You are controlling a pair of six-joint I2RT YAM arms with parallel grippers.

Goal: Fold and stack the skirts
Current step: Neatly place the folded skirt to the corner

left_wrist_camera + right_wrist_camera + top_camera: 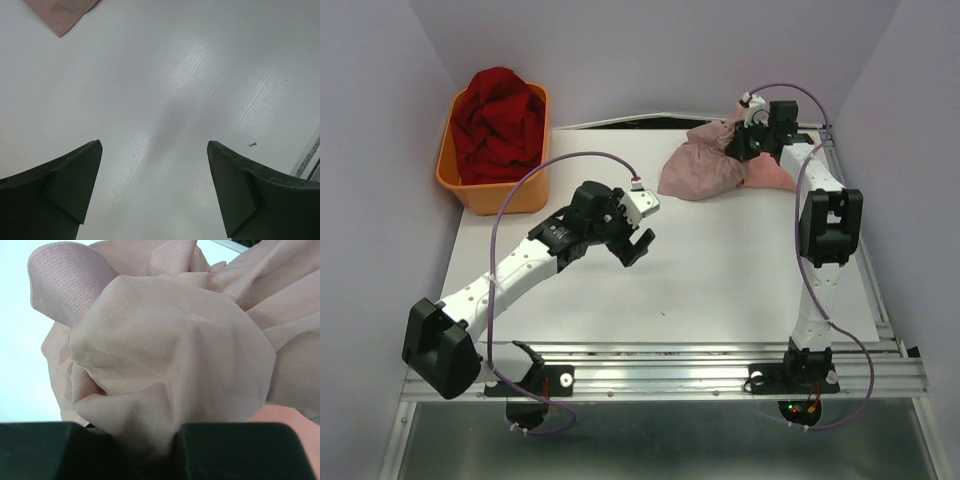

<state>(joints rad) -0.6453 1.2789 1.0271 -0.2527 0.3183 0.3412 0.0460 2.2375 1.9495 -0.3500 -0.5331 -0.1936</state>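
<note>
Now: orange plastic tub (pixel 468 185) at far-left corner of desk (pixel 700 290), heaped full with dark red cloth (pixel 500 115). Mauve-pink skirt (pixel 702 168) bunched at far right of desk, touching salmon-pink skirt (pixel 772 178) just beside it. Right claw (pixel 748 138) pinched narrow on fold of mauve-pink skirt — cloth bulging out between fingers. Left claw (pixel 638 238) spread wide, holding nothing — above bare desk, well apart from both skirts.

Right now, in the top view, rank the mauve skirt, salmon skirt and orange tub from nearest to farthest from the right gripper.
1. mauve skirt: pinched in the right gripper, far right.
2. salmon skirt: just beside, rightward.
3. orange tub: far-left corner.
</note>
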